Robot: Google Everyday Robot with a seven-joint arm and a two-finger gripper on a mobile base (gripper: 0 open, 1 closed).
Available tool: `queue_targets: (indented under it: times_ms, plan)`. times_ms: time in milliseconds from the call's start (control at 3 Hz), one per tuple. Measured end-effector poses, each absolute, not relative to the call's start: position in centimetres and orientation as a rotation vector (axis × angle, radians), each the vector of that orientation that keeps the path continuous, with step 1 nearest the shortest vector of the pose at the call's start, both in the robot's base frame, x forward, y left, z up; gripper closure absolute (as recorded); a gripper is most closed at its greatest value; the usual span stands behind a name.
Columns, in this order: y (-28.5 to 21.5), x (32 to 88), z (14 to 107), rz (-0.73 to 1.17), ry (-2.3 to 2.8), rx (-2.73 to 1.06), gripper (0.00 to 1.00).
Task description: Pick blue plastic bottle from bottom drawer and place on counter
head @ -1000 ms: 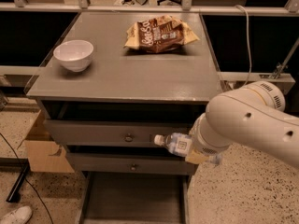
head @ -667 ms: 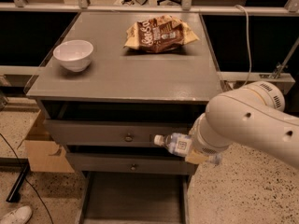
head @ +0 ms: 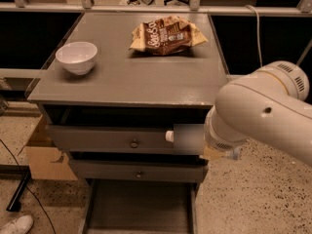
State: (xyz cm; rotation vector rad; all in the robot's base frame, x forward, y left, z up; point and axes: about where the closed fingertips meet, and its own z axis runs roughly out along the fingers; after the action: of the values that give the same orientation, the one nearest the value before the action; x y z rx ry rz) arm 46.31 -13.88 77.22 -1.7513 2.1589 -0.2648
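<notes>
1. Grey and matte, the counter (head: 146, 77) fills the middle of the view, its front edge slightly worn.
2. On it, a white bowl (head: 76, 56) sits near the left edge and a brown snack bag (head: 168, 34) lies towards the back, well apart from the bowl.
3. Below the counter are two grey drawers with round knobs, the upper drawer (head: 112, 139) and the middle drawer (head: 117, 171).
4. The bottom drawer (head: 139, 208) stands open, showing a flat grey floor.
5. The blue plastic bottle (head: 169, 136) hangs level in front of the upper drawer, its white cap pointing left, above the bottom drawer and below the counter top.
6. The gripper (head: 210, 152) is around the bottle's middle, mostly hidden behind the thick white arm (head: 263, 116); its fingers pinch the bottle.
7. Speckled terrazzo floor (head: 243, 199) surrounds the cabinet.
8. A cardboard box (head: 46, 155) stands at the left, with a white shoe (head: 17, 224) in the lower corner.
9. A metal rail (head: 146, 7) runs behind the counter.
</notes>
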Motion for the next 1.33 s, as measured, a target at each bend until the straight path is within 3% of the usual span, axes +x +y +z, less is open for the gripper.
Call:
queue_targets:
  times_ms: [667,1333]
  plan:
    - [-15.7,47.4,85.8,-0.439,2.120,-1.712,1.00]
    - [-16.8,49.5,88.5,-0.470,2.112,-1.731,1.00]
